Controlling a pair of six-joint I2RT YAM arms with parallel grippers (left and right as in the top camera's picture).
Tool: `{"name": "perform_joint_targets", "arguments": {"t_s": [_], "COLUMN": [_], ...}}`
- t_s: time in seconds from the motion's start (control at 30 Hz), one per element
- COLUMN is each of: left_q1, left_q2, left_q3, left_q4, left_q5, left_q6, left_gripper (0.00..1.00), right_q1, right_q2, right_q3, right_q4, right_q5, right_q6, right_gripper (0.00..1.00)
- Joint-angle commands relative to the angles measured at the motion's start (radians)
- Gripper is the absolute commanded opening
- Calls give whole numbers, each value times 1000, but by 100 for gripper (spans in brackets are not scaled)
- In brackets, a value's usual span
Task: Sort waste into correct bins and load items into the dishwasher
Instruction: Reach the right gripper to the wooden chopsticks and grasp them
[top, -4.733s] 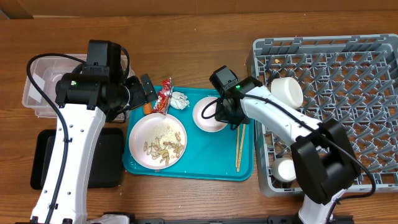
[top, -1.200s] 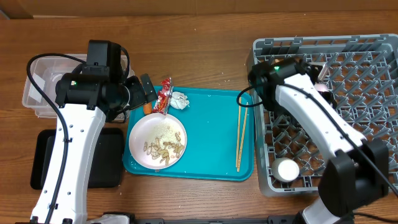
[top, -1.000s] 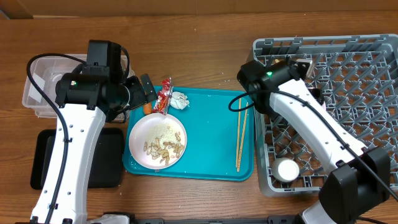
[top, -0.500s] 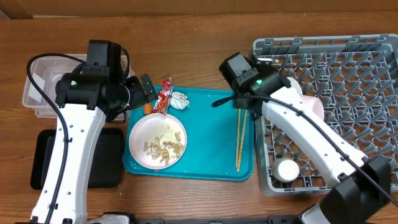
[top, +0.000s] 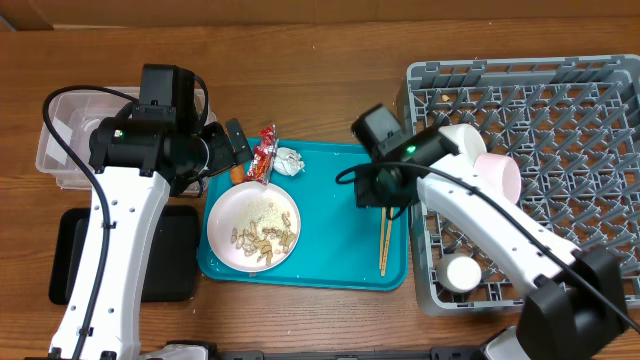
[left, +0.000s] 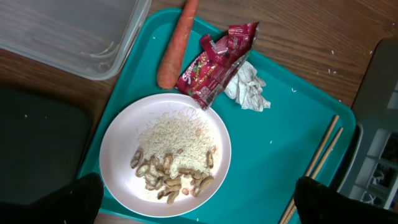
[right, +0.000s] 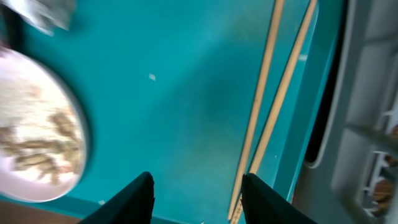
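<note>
Right wrist view looks straight down on the teal tray, with the right gripper hanging over it, its two fingers apart and nothing between them. The chopsticks lie side by side on the tray, close to the edge that faces the dish rack. Their long axis runs up the picture, slightly slanted, so it crosses the line along which the fingers close, which suits a pinch. They are not centred in the gap, though: the pair lies toward the finger on the right of the picture, with the near ends passing just beside its tip. A grasp probably calls for a small sideways shift toward the rack before coming down. From overhead the right arm is directly above the far ends of the chopsticks, while the left gripper, spread wide and empty, sits by the tray's far left corner, well apart from them, so the right arm is the nearer one
</note>
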Motion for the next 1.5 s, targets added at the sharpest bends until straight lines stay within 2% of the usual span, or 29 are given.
{"name": "perform_joint_targets", "arguments": {"t_s": [0.0,0.1,0.47,0.67,0.7,0.87,1.1,1.33,1.47], "left_q1": [3,3,3,3,3,3,3,3,3], "left_q2": [4,4,4,4,4,4,4,4,4], "left_q3": [13,13,13,13,13,13,13,13,13], "left_q4": [0,0,0,0,0,0,0,0,1], "left_q5": [-6,-6,-6,-7,-6,-6,-6,-7,-6], "left_q6": [-9,-9,-9,-9,-9,-9,-9,-9,-9], "left_gripper": [100,100,100,100,100,100,100,100,100], "right_q1": [-2,-2,-12,-12,-12,3,19,18,-18], "right_q2": [43,53,113,114,114,114,75,-56,-138], "right_q3": [-90,-140,-246,-276,-277,-277,-179,2,81], "right_q4": [60,139,321,358,358,349,228,70,4], "right_q5": [69,76,80,82,81,71,76,60,138], "right_q6": [-16,-79,-71,-71,-71,-72,-101,-105,-105], "right_gripper": [48,49,49,48,45,4,4,4,4]}}
